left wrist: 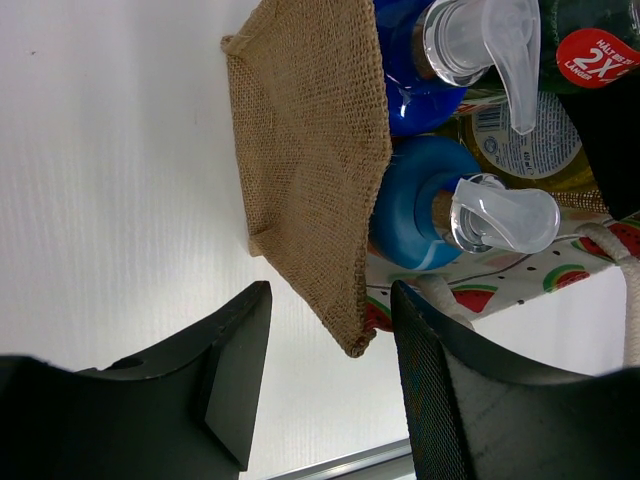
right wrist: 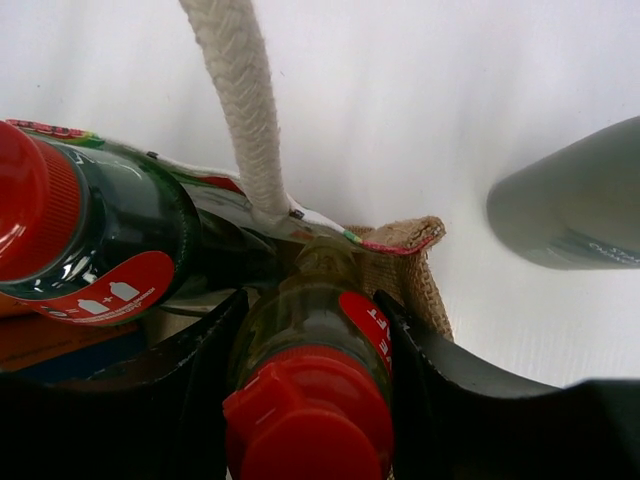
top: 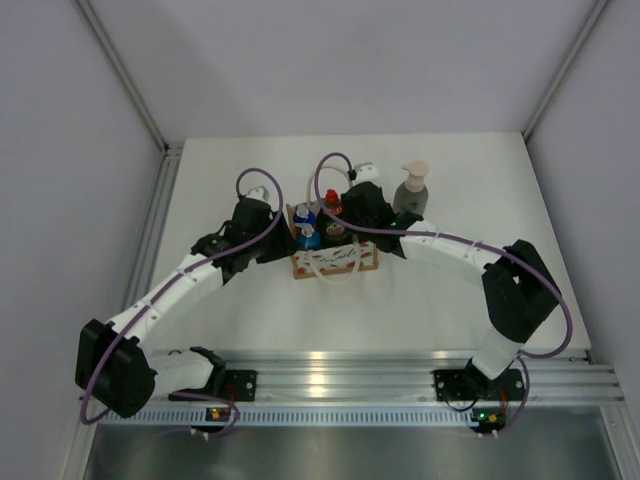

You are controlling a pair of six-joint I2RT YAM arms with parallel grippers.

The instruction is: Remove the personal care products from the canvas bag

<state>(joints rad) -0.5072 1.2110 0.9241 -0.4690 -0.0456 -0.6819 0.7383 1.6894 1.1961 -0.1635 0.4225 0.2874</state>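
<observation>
The canvas bag [top: 340, 263] is standing at mid-table [top: 250, 310], with the round green bottle [right wrist: 130, 230] inside it. The grey-green pump bottle [top: 410, 195] is standing outside, near the bag's far right corner. The right gripper [right wrist: 312, 300] is clamping its fingers [right wrist: 200, 380] on the slim yellow bottle [right wrist: 300, 330], which is in the bag. The left gripper [left wrist: 330, 295] is holding its fingers [left wrist: 235, 380] apart, straddling a corner of the bag's wall.

bright, even overhead light; white counter [top: 440, 290] near washed out, shadows soft and short. strong glare streak on the metal rail [top: 330, 365] at the near edge. wrist views: slim red-capped bottle [right wrist: 305, 420] crowds the lens, soft-focus; a clear pump head [left wrist: 505, 215] glints; canvas bag [left wrist: 310, 150] weave stays sharp.
</observation>
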